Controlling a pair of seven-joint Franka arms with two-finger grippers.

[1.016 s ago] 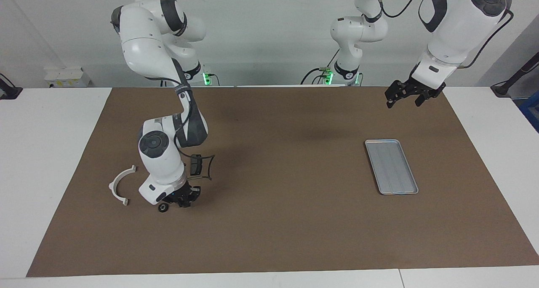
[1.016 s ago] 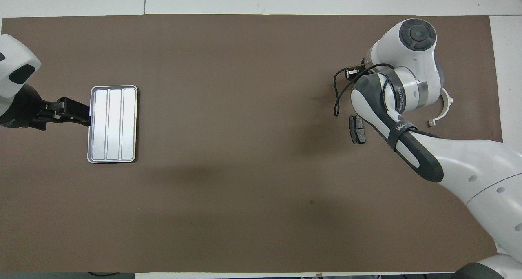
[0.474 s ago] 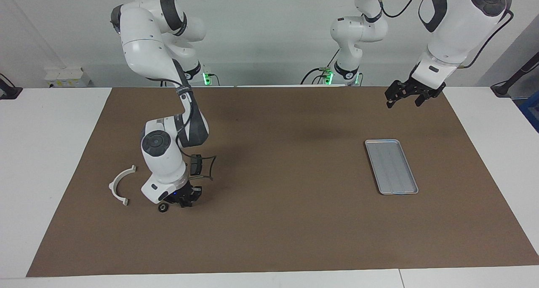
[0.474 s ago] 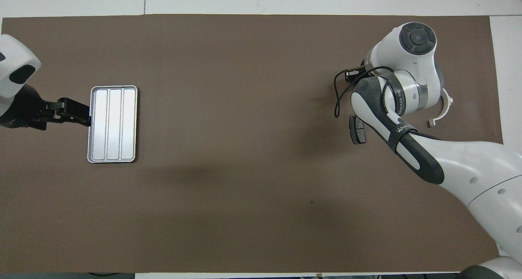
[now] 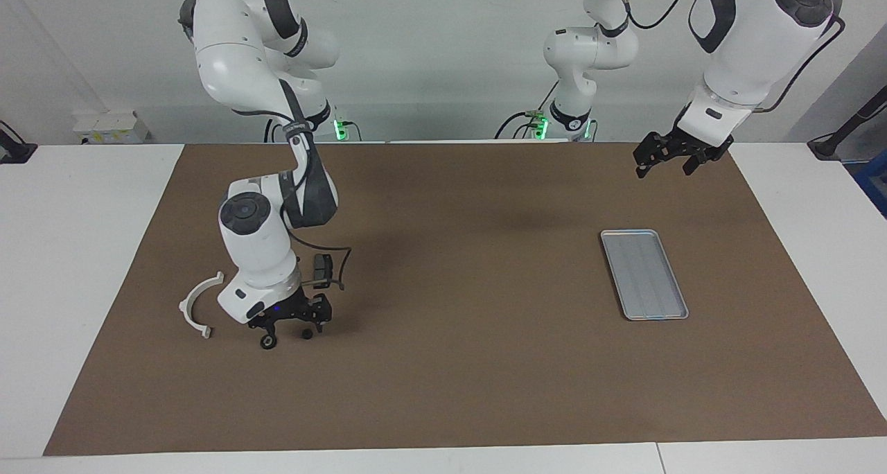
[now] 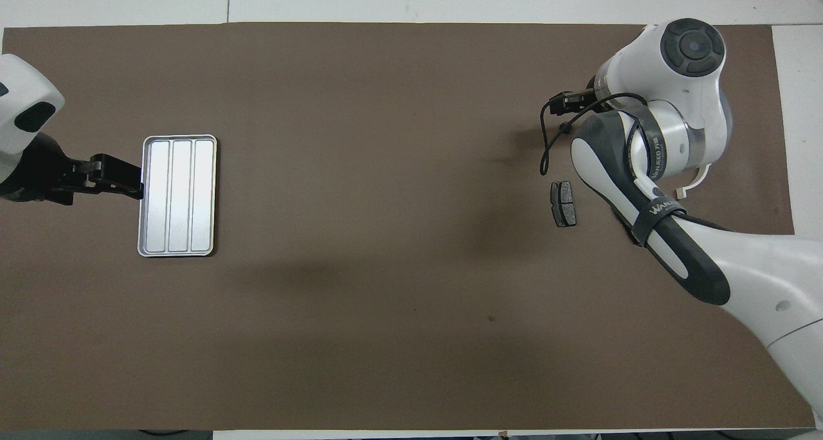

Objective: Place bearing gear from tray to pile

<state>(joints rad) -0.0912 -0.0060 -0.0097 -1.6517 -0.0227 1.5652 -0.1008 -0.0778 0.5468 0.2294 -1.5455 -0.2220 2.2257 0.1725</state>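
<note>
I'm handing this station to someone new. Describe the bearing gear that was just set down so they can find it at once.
Start at the brown mat and go to the right arm's end, where a white half-ring plastic bracket lies. Just beside it, under the raised open right gripper, sits the bearing gear: a small black ring with a hole in its middle. Its neighbours are a pale arc and a flat dark grey brake pad.

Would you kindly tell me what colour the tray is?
The tray is silver-grey metal with lengthwise grooves, shown best in the overhead view.
</note>
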